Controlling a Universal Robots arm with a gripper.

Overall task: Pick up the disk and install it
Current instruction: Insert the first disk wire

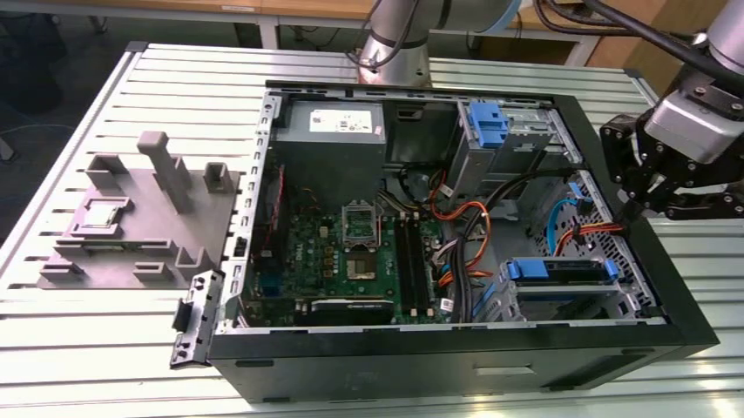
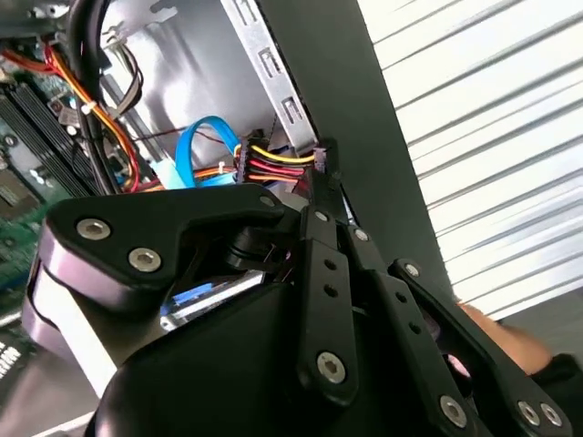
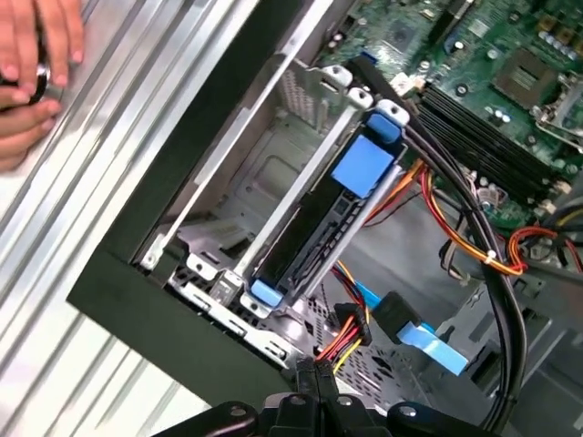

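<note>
The disk (image 1: 559, 271) sits in the drive cage at the front corner of the open computer case, on the exterior view's right. Blue rails run along its sides. In the first wrist view the disk (image 3: 339, 223) stands on edge between the cage's metal walls, its blue handle facing out. My gripper (image 1: 633, 207) hangs over the case wall just behind that cage. Its fingers are shut, and their tips (image 3: 312, 381) pinch the black power connector (image 2: 321, 153) at the end of the red, yellow and black wires. A short gap separates the gripper from the disk.
A tall blue bracket (image 1: 490, 122) stands in the upper bay. Orange and blue cables (image 3: 410, 328) cross the case floor beside the motherboard (image 1: 348, 248). A grey fixture (image 1: 139, 218) lies on the slatted table. A person's hand (image 3: 27, 73) rests on the table beside the case.
</note>
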